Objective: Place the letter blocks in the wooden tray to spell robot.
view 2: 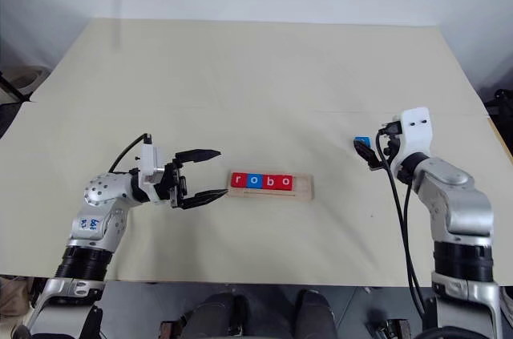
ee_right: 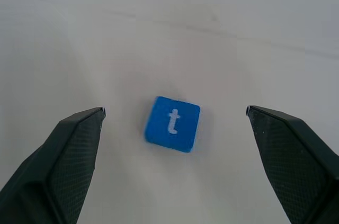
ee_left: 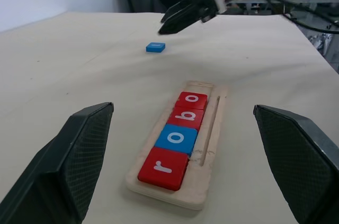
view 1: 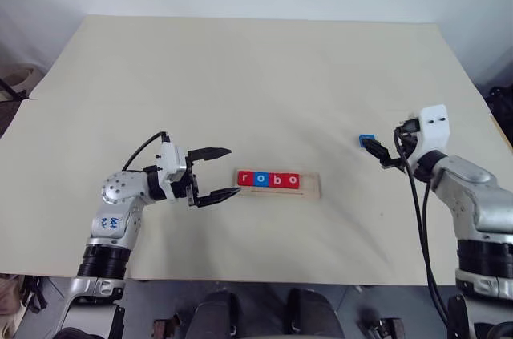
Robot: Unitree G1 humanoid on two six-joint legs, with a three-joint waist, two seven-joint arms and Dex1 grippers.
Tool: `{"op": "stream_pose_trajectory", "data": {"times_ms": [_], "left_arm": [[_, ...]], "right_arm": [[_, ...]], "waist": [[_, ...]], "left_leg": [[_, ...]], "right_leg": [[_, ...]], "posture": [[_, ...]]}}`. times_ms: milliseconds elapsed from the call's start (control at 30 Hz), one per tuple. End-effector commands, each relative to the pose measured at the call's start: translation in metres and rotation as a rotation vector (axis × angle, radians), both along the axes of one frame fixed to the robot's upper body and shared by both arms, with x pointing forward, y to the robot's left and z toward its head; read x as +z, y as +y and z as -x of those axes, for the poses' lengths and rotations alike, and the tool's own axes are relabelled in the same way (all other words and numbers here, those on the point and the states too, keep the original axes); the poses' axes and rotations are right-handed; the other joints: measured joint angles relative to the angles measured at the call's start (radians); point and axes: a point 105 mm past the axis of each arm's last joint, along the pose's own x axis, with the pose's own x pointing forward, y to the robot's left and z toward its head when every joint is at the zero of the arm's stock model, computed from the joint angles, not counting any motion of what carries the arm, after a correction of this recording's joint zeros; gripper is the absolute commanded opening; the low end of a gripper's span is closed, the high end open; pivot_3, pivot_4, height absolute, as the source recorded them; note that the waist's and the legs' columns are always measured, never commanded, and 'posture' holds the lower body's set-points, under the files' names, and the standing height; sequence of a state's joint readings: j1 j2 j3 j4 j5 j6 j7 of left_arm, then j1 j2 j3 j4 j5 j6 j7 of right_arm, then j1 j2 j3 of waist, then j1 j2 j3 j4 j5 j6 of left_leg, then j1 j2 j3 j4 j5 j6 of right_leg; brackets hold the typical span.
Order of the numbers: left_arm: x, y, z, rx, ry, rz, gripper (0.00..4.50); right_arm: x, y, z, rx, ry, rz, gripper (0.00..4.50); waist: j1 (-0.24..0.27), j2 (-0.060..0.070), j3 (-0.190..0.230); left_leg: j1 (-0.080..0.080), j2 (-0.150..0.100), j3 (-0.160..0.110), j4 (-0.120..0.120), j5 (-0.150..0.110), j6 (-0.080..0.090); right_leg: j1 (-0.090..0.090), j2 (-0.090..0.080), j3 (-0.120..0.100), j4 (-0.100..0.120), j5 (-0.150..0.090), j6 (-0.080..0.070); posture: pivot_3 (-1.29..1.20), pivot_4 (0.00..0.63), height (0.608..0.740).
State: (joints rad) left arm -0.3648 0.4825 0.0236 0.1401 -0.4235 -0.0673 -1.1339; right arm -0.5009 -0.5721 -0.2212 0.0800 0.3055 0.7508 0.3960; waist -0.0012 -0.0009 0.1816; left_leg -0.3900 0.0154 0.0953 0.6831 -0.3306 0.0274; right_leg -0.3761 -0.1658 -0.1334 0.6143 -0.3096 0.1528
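Pale wood tray (view 1: 313,187) lower centre, flat square blocks (view 1: 268,179) reading "robo". Blue "t" tile (ee_right: 173,123) centre right, on table. Left gripper (view 1: 222,172), right gripper (ee_right: 175,128): wide apart, empty.

Pale raw-wood tray (ee_left: 209,144) holds 4 glossy smooth blocks (ee_left: 177,139); table (view 1: 256,74) looks matt.

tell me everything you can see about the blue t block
The blue t block is a small flat square tile with rounded corners and a white lowercase t on top. It looks smooth and solid. It lies flat on the table, turned slightly askew, apart from the wooden tray, below and ahead of the open fingers of the right claw. Nothing touches it.
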Motion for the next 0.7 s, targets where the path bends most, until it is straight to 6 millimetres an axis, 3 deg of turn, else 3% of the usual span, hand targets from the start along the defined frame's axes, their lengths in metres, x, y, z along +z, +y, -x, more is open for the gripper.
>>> {"op": "stream_pose_trajectory", "data": {"times_ms": [33, 233, 367, 567, 700], "left_arm": [[0.009, -0.001, 0.006, 0.016, -0.05, 0.009, 4.5], [0.009, 0.004, 0.01, 0.048, -0.051, 0.009, 4.5], [0.01, 0.005, 0.011, 0.054, -0.054, 0.009, 4.5], [0.01, 0.003, 0.009, 0.05, -0.054, 0.012, 4.5], [0.008, 0.001, 0.008, 0.034, -0.045, 0.012, 4.5]], "right_arm": [[-0.007, -0.003, -0.01, -0.055, 0.022, 0.002, 4.47], [-0.017, -0.001, -0.024, -0.125, 0.032, -0.047, 4.47], [-0.022, 0.009, -0.026, -0.116, 0.03, -0.063, 3.63], [-0.015, 0.013, -0.023, -0.12, 0.004, -0.056, 1.51], [0.0, 0.013, -0.01, -0.12, -0.024, -0.042, 1.47]], "waist": [[-0.002, 0.0, 0.0], [-0.005, 0.0, 0.0], [-0.007, 0.0, 0.0], [-0.007, 0.0, 0.0], [-0.003, 0.0, 0.0]], "left_leg": [[0.0, 0.0, 0.0, 0.0, 0.0, 0.0], [0.0, 0.0, 0.001, 0.0, 0.0, 0.0], [0.001, 0.001, 0.001, 0.0, 0.0, 0.0], [0.001, 0.001, 0.001, 0.0, 0.0, 0.0], [0.001, 0.001, 0.001, 0.0, 0.0, 0.0]], "right_leg": [[0.0, 0.0, 0.0, 0.0, 0.0, 0.0], [0.0, 0.0, 0.001, 0.001, 0.0, 0.0], [0.0, 0.0, 0.001, 0.002, 0.0, 0.0], [0.0, 0.0, 0.001, 0.002, 0.0, 0.0], [-0.001, 0.0, 0.001, 0.002, 0.0, 0.0]], "posture": [[0.0, 0.15, 0.74], [0.0, 0.15, 0.74], [0.0, 0.15, 0.74], [0.0, 0.15, 0.74], [0.0, 0.15, 0.74]]}}
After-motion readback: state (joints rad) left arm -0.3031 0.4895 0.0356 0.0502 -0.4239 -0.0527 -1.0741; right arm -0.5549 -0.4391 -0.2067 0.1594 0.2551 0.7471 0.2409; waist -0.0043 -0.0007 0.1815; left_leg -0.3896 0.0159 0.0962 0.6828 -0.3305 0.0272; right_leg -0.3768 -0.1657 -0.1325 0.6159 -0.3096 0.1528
